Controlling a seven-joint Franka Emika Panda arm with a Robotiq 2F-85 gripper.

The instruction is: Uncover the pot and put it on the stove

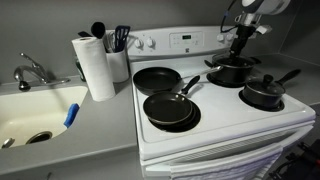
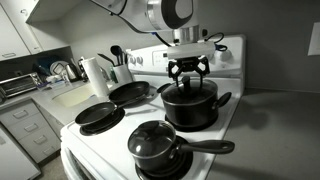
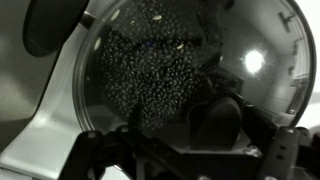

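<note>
The pot sits on a back burner of the stove, on the side away from the sink and just before the back panel. A lidded saucepan stands close in front of it, near the stove's front edge. Two frying pans fill the burners beside (so all four are taken). Grey worktop runs from the stove's edge to the sink. The hand hangs straight over the pot, its fingers either side of the knob; they are open and do not grip it. The pot is black, and through its metal-rimmed glass lid small dark beans show.
</note>
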